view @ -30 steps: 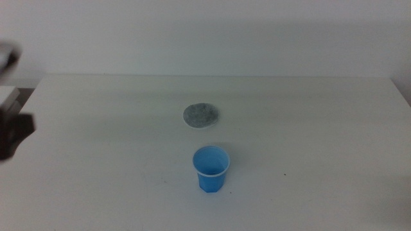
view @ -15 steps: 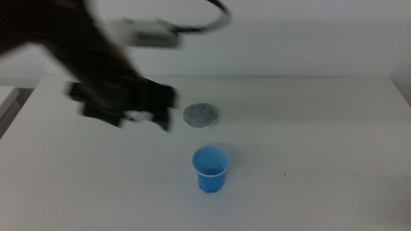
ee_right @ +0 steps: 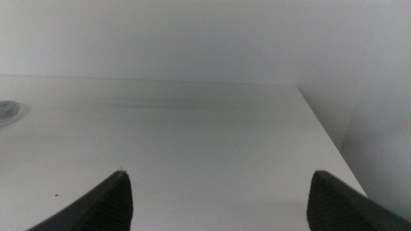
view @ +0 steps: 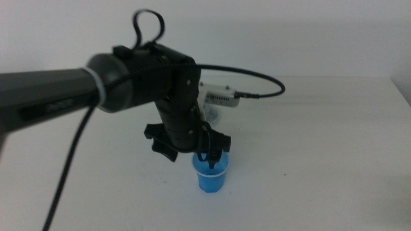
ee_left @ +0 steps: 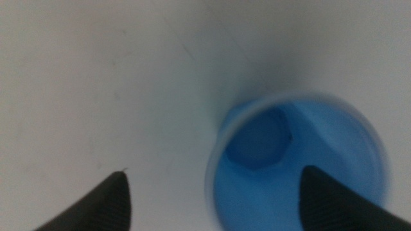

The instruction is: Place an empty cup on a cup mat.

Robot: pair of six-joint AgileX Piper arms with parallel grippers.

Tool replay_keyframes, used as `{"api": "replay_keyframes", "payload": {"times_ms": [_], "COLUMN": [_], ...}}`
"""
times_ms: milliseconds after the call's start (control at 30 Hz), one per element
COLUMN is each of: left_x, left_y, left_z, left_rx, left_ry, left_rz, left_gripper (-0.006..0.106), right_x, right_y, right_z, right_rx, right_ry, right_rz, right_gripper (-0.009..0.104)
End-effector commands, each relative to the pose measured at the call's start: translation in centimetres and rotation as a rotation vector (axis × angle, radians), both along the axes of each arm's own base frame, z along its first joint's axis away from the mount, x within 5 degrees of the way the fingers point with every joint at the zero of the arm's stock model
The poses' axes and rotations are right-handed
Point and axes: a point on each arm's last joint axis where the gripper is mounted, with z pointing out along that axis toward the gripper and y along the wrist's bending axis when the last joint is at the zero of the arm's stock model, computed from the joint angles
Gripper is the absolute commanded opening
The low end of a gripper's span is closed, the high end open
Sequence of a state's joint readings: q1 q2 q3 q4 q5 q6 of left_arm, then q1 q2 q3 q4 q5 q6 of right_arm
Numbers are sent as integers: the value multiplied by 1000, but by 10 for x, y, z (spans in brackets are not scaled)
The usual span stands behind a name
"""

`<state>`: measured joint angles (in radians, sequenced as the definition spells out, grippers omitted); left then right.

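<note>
The light, thin-walled blue plastic cup [view: 211, 174] looks easily squashed; the left gripper [view: 204, 153], fingers spread wide and empty, should pinch its rim gently.

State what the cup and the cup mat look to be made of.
The cup: likely thin plastic, given its even bright blue, faceted moulded sides and pale rim. The cup mat: only a flat grey disc with a white edge shows; material unclear.
</note>
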<state>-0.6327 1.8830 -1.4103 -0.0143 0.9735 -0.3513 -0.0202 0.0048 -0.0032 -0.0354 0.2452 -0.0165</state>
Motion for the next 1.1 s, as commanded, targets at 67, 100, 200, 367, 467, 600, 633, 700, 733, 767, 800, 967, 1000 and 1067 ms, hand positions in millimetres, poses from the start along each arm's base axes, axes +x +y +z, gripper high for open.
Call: {"api": "replay_keyframes", "payload": {"times_ms": [67, 100, 200, 367, 467, 600, 633, 700, 733, 767, 800, 967, 1000, 1067], "left_x": [5, 5, 5, 11, 25, 59, 70, 92, 102, 109, 118, 151, 155, 161], "left_y": [-7, -8, -8, -6, -3, 10, 14, 23, 26, 29, 31, 32, 31, 29], "left_z": [-14, -15, -16, -6, 19, 51, 57, 59, 58, 57, 54, 34, 28, 20], "left_rx": [-10, -19, -18, -17, -25, -32, -40, -56, -57, -54, -53, -93, -99, -107], "left_ry": [6, 8, 12, -3, -27, -97, -119, -123, -117, -116, -121, -130, -126, -120], "left_rz": [8, 12, 19, 20, 21, 46, 53, 89, 105, 111, 116, 140, 138, 136], "left_gripper": [60, 48, 8, -2, -2, -2, -2, -2, -2, -2, -2, -2, -2, -2], "right_x": [0, 0, 0, 0, 0, 0, 0, 0, 0, 0, 0, 0, 0, 0], "right_y": [0, 0, 0, 0, 0, 0, 0, 0, 0, 0, 0, 0, 0, 0], "right_z": [0, 0, 0, 0, 0, 0, 0, 0, 0, 0, 0, 0, 0, 0], "right_rx": [-7, -7, -7, -7, -7, -7, -7, -7, -7, -7, -7, -7, -7, -7], "right_ry": [-8, -8, -8, -8, -8, -8, -8, -8, -8, -8, -8, -8, -8, -8], "right_rz": [3, 3, 3, 3, 3, 3, 3, 3, 3, 3, 3, 3, 3, 3], "right_gripper": [93, 93, 93, 93, 93, 93, 93, 93, 93, 93, 93, 93, 93, 93]}}
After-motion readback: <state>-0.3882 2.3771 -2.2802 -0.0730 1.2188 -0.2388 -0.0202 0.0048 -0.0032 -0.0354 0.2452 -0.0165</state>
